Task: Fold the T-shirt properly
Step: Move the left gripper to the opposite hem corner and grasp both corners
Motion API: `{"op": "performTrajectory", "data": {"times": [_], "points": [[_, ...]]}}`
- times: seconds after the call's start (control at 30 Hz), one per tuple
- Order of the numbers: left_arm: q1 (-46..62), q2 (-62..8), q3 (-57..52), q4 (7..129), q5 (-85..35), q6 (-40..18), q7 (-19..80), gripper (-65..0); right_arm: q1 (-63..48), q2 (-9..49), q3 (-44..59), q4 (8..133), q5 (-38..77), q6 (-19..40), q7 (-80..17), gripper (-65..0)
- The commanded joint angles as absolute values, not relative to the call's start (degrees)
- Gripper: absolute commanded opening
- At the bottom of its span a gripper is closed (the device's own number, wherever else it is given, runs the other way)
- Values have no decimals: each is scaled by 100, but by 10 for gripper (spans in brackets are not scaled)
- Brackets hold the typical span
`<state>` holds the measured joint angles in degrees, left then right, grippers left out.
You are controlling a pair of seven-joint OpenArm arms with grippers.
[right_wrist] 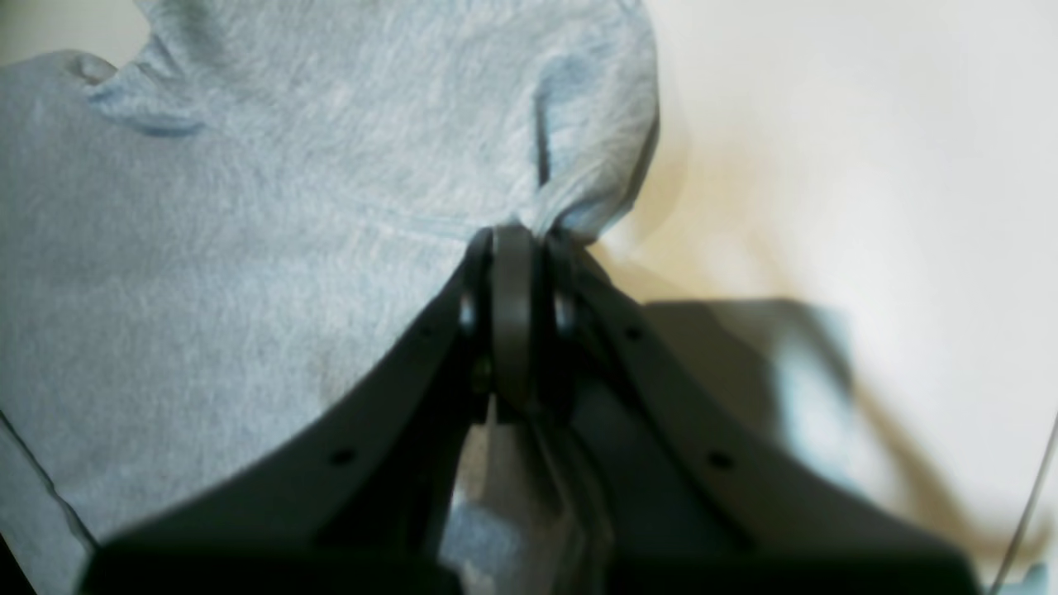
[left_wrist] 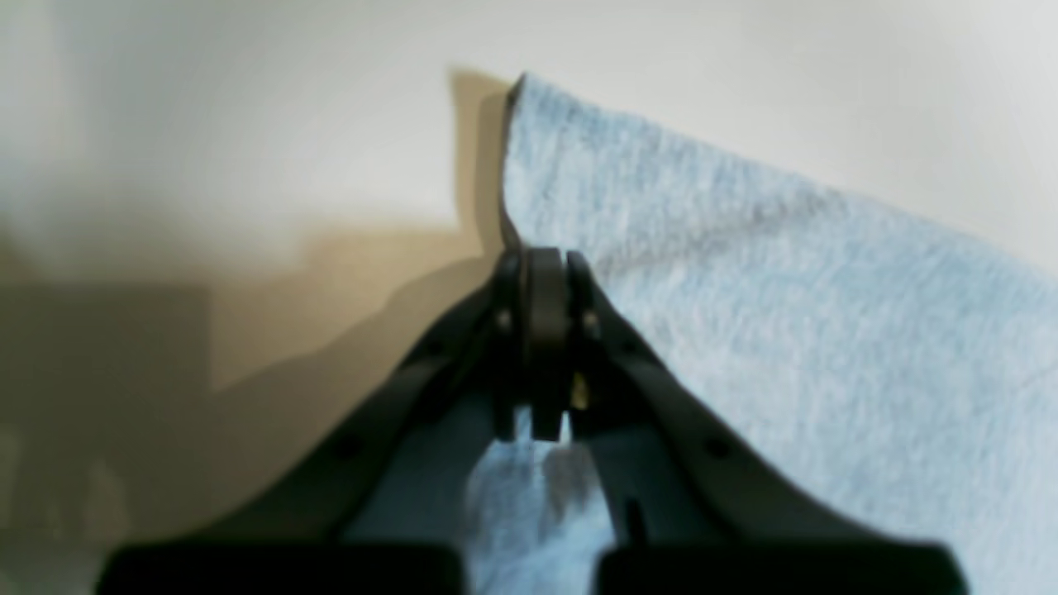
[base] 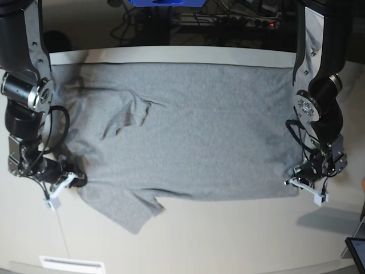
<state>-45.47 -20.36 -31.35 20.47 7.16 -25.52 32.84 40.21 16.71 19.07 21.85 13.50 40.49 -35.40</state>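
Observation:
The heather-grey T-shirt (base: pixel 194 131) lies spread plain side up across the table, its hem toward the right of the base view. One sleeve (base: pixel 128 208) sticks out toward the front edge. My left gripper (base: pixel 295 181) sits at the shirt's front right corner. In the left wrist view that left gripper (left_wrist: pixel 541 268) is shut on the edge of the T-shirt (left_wrist: pixel 785 314). My right gripper (base: pixel 77 180) rests at the shirt's front left, near the sleeve. The right wrist view shows this right gripper (right_wrist: pixel 514 240) shut on a bunched fold of the T-shirt (right_wrist: pixel 248 248).
The cream table (base: pixel 228 240) shows bare in front of the shirt. A white label strip (base: pixel 71 264) lies at the front edge and a dark device corner (base: pixel 356 251) at the far right. Cables (base: pixel 228 20) run behind the table.

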Motion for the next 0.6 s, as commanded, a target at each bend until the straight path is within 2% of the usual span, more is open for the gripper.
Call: {"op": "performTrajectory", "data": {"times": [0.0, 0.13, 0.33, 0.57], "points": [[-4708, -2123, -3116, 2246, 716, -2659, 3275, -650, 4136, 1727, 1886, 2378, 1305, 4000, -3451, -650], [-4549, -2114, -3116, 2624, 716, -3064, 3530, -650, 3820, 1657, 1895, 2993, 1305, 4000, -3424, -650], [-4040, -2070, -2229, 3371, 655, -3090, 3556, -650, 3530, 1552, 1886, 3714, 1305, 4000, -3398, -650], [-3565, -1956, -2158, 4251, 655, -3099, 3635, -650, 3503, 1578, 1886, 3793, 1305, 4000, -3398, -650]]}}
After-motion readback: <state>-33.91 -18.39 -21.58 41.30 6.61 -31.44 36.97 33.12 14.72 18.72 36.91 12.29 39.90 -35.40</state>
